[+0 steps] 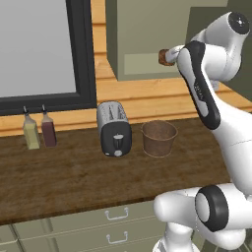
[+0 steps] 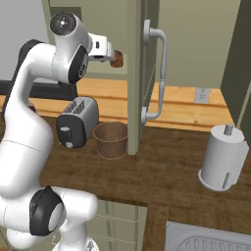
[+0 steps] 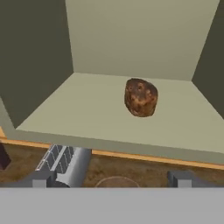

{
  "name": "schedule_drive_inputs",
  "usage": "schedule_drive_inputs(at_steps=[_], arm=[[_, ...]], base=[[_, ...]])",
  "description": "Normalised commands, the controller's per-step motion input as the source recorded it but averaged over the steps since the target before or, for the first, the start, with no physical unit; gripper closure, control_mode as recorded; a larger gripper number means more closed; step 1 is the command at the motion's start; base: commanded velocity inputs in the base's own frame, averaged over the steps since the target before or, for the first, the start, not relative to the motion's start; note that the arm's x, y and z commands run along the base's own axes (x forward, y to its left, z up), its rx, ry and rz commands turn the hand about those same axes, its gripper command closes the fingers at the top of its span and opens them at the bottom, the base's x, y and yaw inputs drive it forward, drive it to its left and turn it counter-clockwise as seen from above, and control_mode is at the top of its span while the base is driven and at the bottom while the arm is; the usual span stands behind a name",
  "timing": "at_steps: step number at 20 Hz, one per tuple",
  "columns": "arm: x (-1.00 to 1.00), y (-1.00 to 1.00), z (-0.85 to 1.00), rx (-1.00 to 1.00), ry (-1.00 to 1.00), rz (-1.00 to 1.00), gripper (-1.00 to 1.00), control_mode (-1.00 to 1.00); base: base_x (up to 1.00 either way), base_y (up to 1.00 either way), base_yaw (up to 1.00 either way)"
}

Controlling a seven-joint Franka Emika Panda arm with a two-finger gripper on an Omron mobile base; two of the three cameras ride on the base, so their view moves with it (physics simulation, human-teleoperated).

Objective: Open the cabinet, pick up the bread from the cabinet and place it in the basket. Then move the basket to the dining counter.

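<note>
The bread (image 3: 141,97) sits on the floor of the open cabinet (image 3: 131,39), straight ahead of the tool (image 3: 111,179) and a little above its fingertips, well apart from them. It is a lumpy brown piece, only slightly taller than wide, so its long axis stands roughly upright with no clear end pointing anywhere. From the side, the bread (image 2: 116,60) shows just beyond the tip of the hand, at the cabinet's mouth.

The tool's jaws stand wide apart with nothing between them.

The cabinet door (image 2: 135,73) is swung out toward the room, edge-on, its long silver bar handle (image 2: 161,73) running vertically to the right of the hand.

Below the tool, on the wooden surface (image 1: 64,177), stands the basket (image 1: 159,138), mouth up, with the silver toaster (image 1: 114,128) just beside it. Two bottles (image 1: 39,130) stand farther off past the toaster, and a paper towel roll (image 2: 224,158) stands on the other side of the door. No writing can be read on any of them.

The arm rises from the base, bends at the elbow and reaches level into the cabinet opening, hand pointing forward.
</note>
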Motion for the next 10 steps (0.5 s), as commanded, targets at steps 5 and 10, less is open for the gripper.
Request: schedule_drive_inputs(at_steps=[5, 10], arm=[[0.09, -0.41, 0.0, 0.0, 0.0, 0.0, -1.0, -1.0], [0.14, -0.26, -0.12, 0.0, 0.0, 0.0, -1.0, -1.0]], base=[[0.0, 0.0, 0.0], [0.0, 0.0, 0.0]])
